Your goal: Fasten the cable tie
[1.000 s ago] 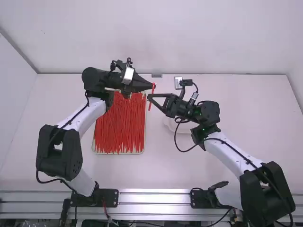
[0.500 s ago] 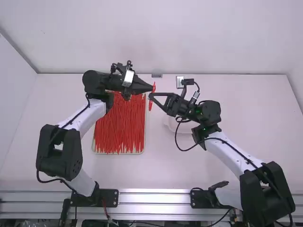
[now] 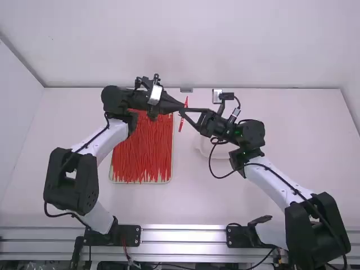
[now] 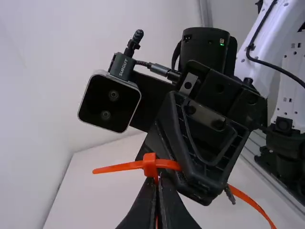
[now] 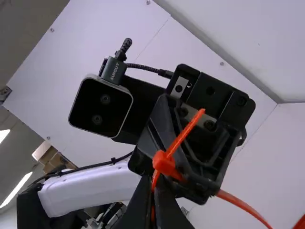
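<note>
Left end effector and right end effector pinch one cable tie above white table.

Thin red cable tie, held aloft, square head partway along strap, tail hanging downward

You will find one line of white print along the grey cable plug atop the right arm's wrist camera. The left arm's cable plug carries matching print.

White arm links, black joints, braided wrist-camera cable, green light
</note>
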Controlling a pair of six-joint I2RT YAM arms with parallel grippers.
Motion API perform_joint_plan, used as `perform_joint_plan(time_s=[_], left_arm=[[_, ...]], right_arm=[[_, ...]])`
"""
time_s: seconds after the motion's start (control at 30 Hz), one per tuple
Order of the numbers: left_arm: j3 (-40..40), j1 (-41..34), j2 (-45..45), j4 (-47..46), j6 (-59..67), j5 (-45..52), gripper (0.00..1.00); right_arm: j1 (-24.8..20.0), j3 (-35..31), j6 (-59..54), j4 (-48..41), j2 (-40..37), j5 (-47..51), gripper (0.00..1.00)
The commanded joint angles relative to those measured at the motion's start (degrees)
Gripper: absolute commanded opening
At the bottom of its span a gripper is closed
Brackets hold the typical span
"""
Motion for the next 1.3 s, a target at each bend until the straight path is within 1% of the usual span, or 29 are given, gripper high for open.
perform_joint_plan(time_s=[0.0,0.13,0.27,0.37,0.73,0.97,1.27], left_arm=[[-1.86,-0.72,0.17,1.22,-0.02,2.84,0.01],[-2.99,-0.70,0.17,4.55,-1.81,2.84,0.01],[-3.58,-0.66,0.17,9.99,-6.23,2.84,0.01],[-4.04,-0.66,0.17,17.11,-11.87,2.82,0.01],[-4.61,-1.95,-0.04,17.05,-10.45,2.84,0.01],[-4.68,-2.38,-0.04,16.96,-10.38,2.86,0.01],[-7.37,-2.89,-0.04,17.07,-7.32,2.84,0.01]], right_arm=[[-1.38,1.51,0.35,1.01,0.17,2.56,0.00],[-1.42,1.51,0.33,1.01,0.17,2.84,0.00],[-1.46,1.51,0.15,1.01,0.17,3.26,0.00],[-2.49,1.51,0.20,0.98,0.17,3.21,0.00],[-2.54,1.51,0.24,1.05,0.17,4.31,0.00],[-4.76,1.51,0.42,1.01,0.17,4.11,0.00],[-4.74,1.51,0.33,0.98,0.17,6.05,0.00]])
